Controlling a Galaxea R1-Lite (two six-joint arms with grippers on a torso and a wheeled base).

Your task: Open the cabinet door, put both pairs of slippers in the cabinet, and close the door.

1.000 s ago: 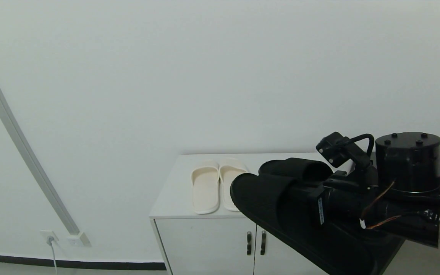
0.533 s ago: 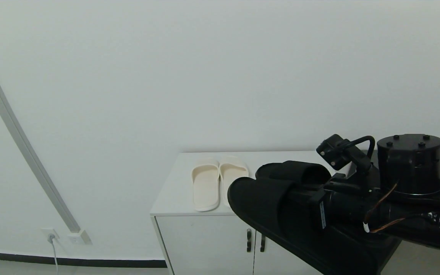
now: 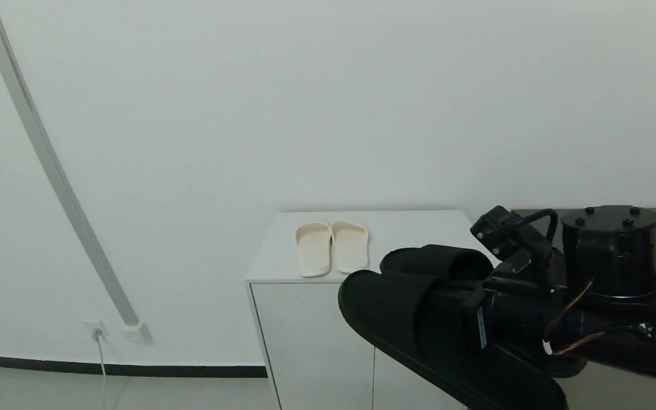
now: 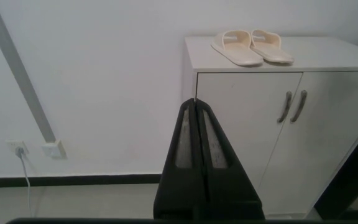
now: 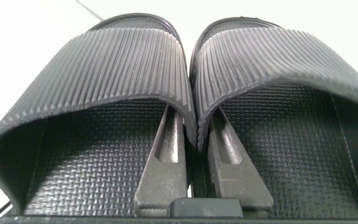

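Your right pincer [image 5: 197, 163]: clamped on black slippers [image 5: 127, 73], one finger [image 5: 161, 163] inside each shoe, touching inner walls pinched between them. Head view: you hold the two shoes side by side in air, near you, in front of cabinet's [image 3: 311, 341] right half, apart from it. Your left pincer [image 4: 196, 146]: tips pressed together, nothing held, pointing at cabinet's left edge. Cabinet doors [image 4: 247, 118]: both closed, handles [image 4: 293, 107] side by side at centre. White slippers [image 3: 332, 248]: side by side on cabinet top, left half, near front edge.

White wall [image 3: 328, 102], slanted grey conduit [image 3: 50, 162], socket [image 3: 94, 329], dark skirting [image 3: 111, 368].
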